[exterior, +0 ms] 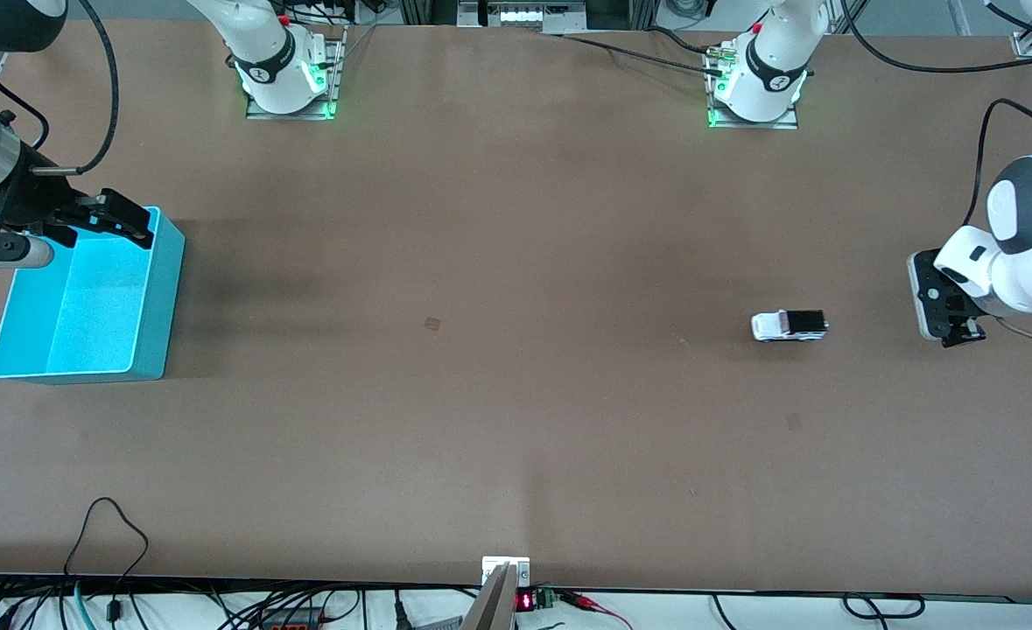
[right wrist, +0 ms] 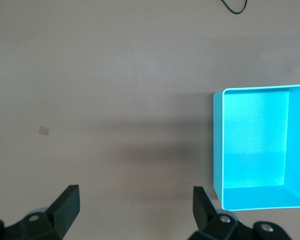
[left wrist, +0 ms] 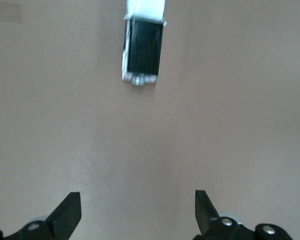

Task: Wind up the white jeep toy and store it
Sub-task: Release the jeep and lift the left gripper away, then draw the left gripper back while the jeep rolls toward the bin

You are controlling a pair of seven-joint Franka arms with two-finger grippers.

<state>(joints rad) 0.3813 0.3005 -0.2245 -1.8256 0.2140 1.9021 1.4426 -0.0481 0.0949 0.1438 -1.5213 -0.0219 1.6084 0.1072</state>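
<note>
1. The white jeep toy (exterior: 789, 325) has a white body, a glossy black roof and windows, and dark wheels; it sits on the table near the left gripper (exterior: 953, 331).
2. The left gripper is black, mounted on a white arm with a dark grey patch.
3. The bin (exterior: 155, 302) under the right gripper (exterior: 122, 220) is turquoise, brighter inside.
4. The right gripper is black, on a silver and black wrist.
5. The table (exterior: 516, 420) is plain matte brown.
</note>
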